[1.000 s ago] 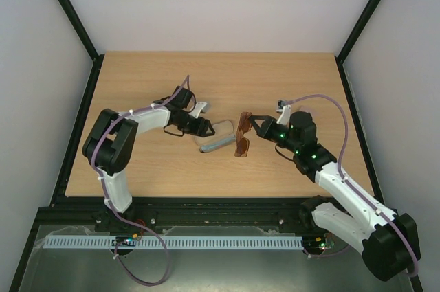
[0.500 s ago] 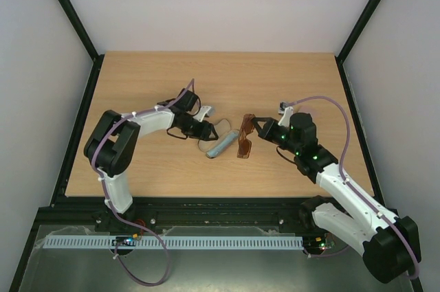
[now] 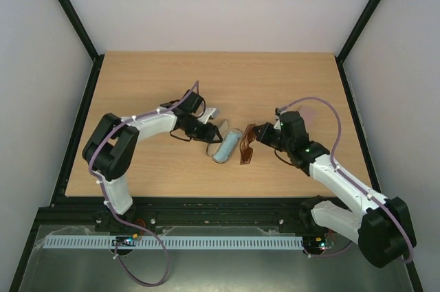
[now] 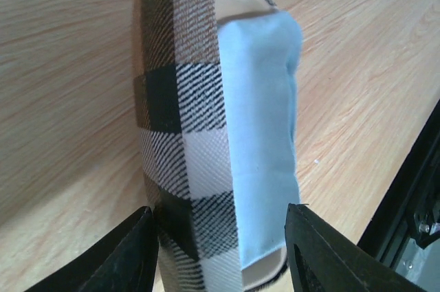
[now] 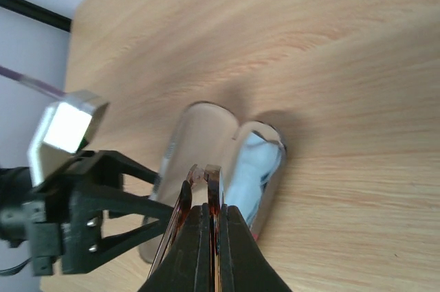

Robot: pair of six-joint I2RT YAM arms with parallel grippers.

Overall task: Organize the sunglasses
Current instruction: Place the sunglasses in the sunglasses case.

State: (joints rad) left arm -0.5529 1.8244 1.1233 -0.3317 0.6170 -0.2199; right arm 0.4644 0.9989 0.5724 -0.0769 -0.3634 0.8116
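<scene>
The reddish-brown sunglasses (image 3: 246, 151) hang folded from my right gripper (image 3: 256, 134), which is shut on one temple arm (image 5: 213, 181) well above the table. They hang right beside an open plaid case (image 3: 227, 146) with a light blue lining (image 5: 260, 161). My left gripper (image 3: 208, 132) is at the case's left end. In the left wrist view its jaws (image 4: 218, 208) stand on either side of the case (image 4: 185, 134), one finger against the plaid cover and the other at the blue edge. That gripper's black fingers (image 5: 130, 165) show in the right wrist view.
The wooden table (image 3: 137, 86) has a black rail (image 3: 206, 203) along its near edge and black posts at the sides. A purple cable loops over each arm. Both arms reach in toward the table's middle.
The case has swung from lying crosswise to pointing down the table and shifted right. My left gripper followed it, jaws narrowing. The right gripper brought the sunglasses lower and closer to the case.
</scene>
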